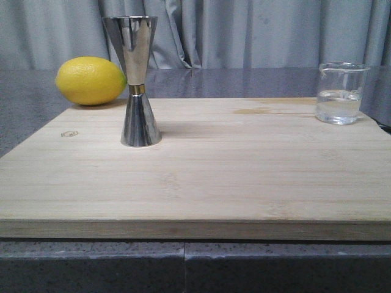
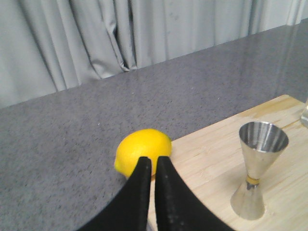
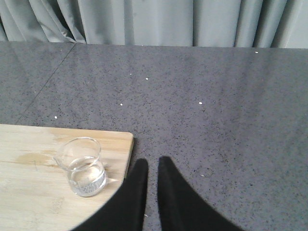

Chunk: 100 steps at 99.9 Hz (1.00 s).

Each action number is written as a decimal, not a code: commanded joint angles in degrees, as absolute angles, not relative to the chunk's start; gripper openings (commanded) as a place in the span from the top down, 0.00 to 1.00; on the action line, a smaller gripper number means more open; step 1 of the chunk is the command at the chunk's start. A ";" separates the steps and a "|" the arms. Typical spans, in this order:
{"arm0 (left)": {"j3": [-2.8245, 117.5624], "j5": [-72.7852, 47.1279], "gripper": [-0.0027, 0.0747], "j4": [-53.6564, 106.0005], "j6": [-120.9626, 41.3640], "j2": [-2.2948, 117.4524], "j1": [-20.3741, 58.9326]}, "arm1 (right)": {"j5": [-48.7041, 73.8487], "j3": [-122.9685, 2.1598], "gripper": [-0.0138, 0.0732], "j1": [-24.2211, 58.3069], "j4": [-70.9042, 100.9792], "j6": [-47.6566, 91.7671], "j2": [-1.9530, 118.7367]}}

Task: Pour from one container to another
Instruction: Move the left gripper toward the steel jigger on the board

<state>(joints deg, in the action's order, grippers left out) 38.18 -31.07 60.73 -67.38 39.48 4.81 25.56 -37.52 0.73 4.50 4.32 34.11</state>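
Observation:
The clear glass beaker (image 1: pixel 341 93), partly filled with clear liquid, stands at the far right corner of the wooden board (image 1: pixel 201 177). It also shows in the right wrist view as the beaker (image 3: pixel 83 166), off to one side of my right gripper (image 3: pixel 153 161), which is shut and empty over the grey counter. Upright at the board's far left stands the steel jigger (image 1: pixel 134 79) with its gold waist band. My left gripper (image 2: pixel 154 160) is shut and empty, held short of the lemon, with the jigger (image 2: pixel 257 168) off to its side. Neither gripper shows in the front view.
A yellow lemon (image 1: pixel 90 80) lies behind the board's far left corner, close to the jigger, and shows as the lemon (image 2: pixel 143 150) in the left wrist view. Grey speckled counter (image 3: pixel 211 96) surrounds the board. A grey curtain (image 1: pixel 244 30) hangs at the back.

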 commanded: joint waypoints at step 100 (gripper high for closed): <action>39.22 -49.95 0.26 89.72 -104.81 58.29 5.23 | 16.49 -39.53 0.27 0.52 4.55 4.85 37.17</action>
